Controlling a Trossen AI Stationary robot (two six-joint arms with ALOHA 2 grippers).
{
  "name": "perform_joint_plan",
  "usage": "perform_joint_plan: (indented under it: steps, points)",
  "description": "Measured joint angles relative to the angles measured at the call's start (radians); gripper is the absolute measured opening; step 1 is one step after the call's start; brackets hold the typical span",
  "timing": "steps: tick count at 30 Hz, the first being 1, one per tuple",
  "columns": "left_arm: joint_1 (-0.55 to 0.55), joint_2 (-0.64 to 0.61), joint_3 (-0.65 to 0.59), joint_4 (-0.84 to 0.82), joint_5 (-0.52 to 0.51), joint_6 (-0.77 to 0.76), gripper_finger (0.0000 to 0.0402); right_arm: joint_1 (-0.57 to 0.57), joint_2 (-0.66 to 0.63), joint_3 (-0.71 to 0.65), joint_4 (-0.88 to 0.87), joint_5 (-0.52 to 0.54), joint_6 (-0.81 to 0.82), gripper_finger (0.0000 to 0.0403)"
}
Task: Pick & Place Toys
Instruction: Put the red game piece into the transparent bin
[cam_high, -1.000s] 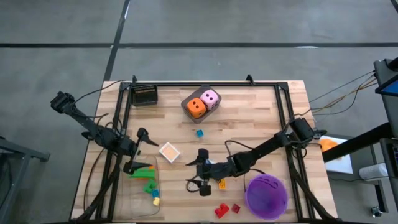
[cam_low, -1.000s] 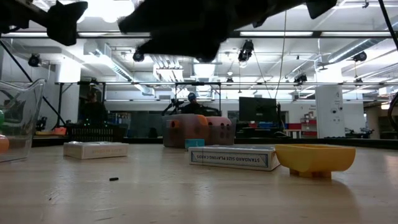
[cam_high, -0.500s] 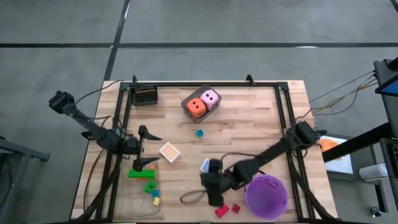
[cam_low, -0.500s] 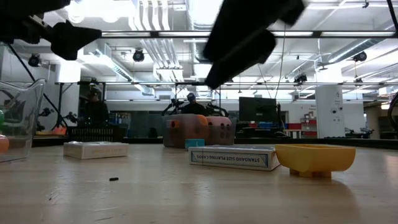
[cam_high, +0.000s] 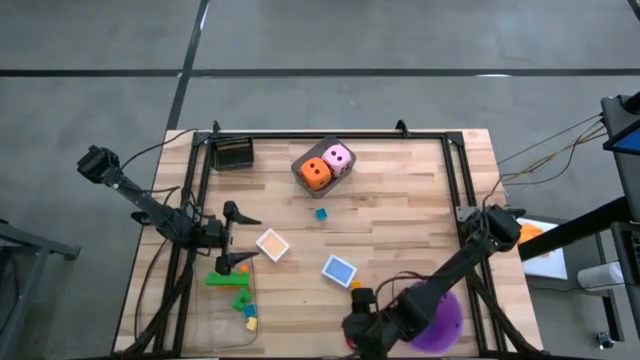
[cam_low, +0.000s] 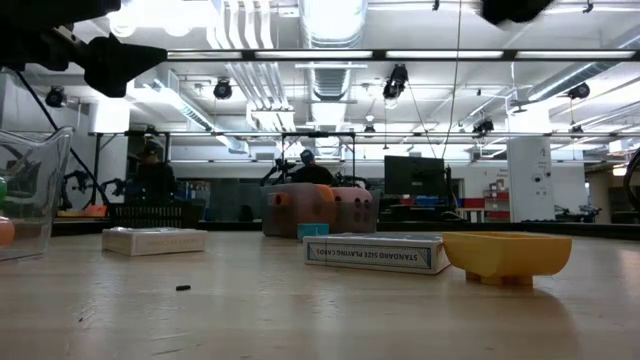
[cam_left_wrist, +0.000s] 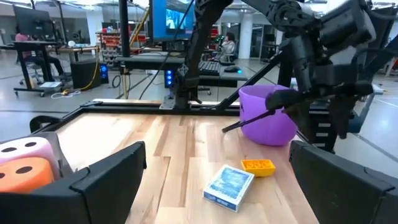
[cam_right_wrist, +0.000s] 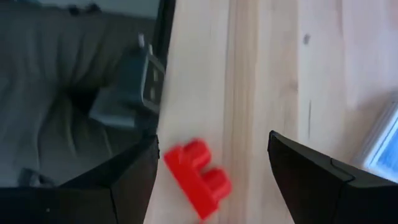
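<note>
Both arms were matte black, built of slim jointed links with thin dark cables trailing along them. The left gripper carried broad, flat black fingers; the right gripper had wedge-shaped black fingers.

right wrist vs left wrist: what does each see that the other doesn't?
Only right wrist: a red brick near the table edge, between the open right claw fingers.
Only left wrist: purple bucket, orange brick, the dice, people in the room behind, the open left claw.
Both: the wooden table and the blue card box, just a corner in right wrist.
</note>
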Motion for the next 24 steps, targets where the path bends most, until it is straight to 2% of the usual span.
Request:
perform_joint_plan:
  steps: [12, 24]
  points:
    - [0.001, 0.000, 0.000, -0.003, -0.022, 0.001, 0.0399, 0.037, 0.119, 0.124, -0.231, -0.034, 0.031, 0.0292]
    - [0.001, 0.000, 0.000, -0.006, -0.022, 0.002, 0.0399, 0.037, 0.232, 0.210, -0.284, -0.051, -0.066, 0.0292]
